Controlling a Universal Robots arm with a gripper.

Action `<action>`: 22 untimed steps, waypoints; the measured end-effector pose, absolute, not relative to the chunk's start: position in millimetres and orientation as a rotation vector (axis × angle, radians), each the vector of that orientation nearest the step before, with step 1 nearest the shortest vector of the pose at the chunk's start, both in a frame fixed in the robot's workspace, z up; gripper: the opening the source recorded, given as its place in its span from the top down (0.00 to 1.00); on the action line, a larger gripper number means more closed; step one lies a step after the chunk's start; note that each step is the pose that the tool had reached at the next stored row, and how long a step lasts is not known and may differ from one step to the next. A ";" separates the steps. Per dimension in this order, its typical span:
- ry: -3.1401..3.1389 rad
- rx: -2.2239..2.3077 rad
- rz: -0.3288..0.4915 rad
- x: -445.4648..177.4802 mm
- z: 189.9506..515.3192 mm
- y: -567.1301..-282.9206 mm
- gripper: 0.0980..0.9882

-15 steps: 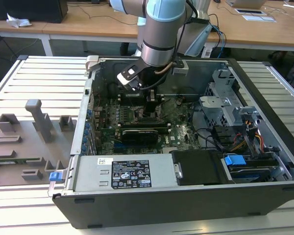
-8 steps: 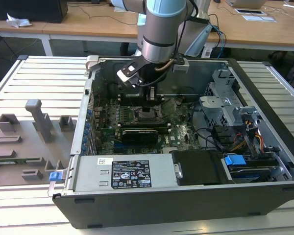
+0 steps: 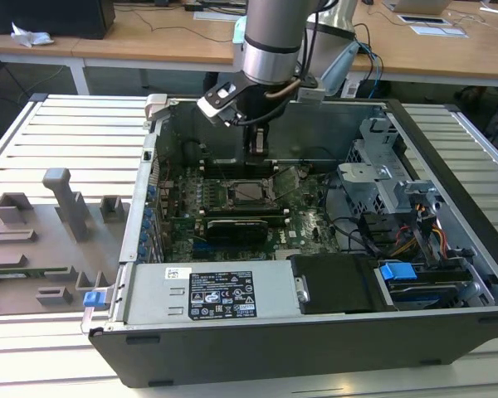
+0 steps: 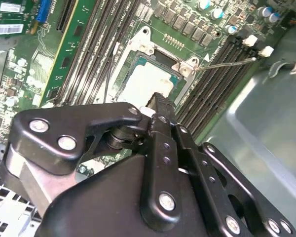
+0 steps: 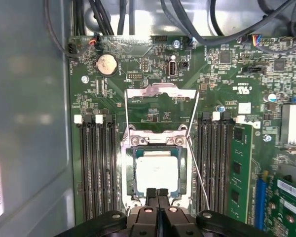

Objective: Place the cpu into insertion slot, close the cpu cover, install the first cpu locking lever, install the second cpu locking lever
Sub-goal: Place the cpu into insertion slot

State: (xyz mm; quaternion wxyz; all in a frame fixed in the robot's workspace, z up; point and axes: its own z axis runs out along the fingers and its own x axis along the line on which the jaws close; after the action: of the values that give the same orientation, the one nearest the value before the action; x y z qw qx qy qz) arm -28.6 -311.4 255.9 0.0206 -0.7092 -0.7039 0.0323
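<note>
On green motherboard [image 5: 222, 84], cpu [image 5: 157, 173] lies flat in insertion slot [image 5: 123, 168], pale metal top facing camera. cpu cover [image 5: 160, 91] stands raised at hinge end of socket — board visible through its window. Thin locking lever [image 5: 197, 173] slants away alongside socket frame. Gripper [image 5: 157, 193] poised over chip's edge, black fingertips pressed together, nothing between them — contact with chip unclear. Black memory slots [image 5: 93, 163] flank socket on both sides. Coin battery [image 5: 107, 64] and dark cables [image 5: 187, 19] lie beyond cover.
</note>
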 end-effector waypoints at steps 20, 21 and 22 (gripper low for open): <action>-2.183 -2.199 0.100 -28.6 276.1 -311.4 0.99; -2.183 -2.199 0.100 -28.6 276.1 -311.4 0.99; -2.183 -2.199 0.100 -28.6 276.1 -311.4 0.99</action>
State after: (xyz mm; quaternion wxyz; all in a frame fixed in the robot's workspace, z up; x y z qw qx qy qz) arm -28.6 -311.4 276.1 0.0206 -0.7093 -0.7039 0.0323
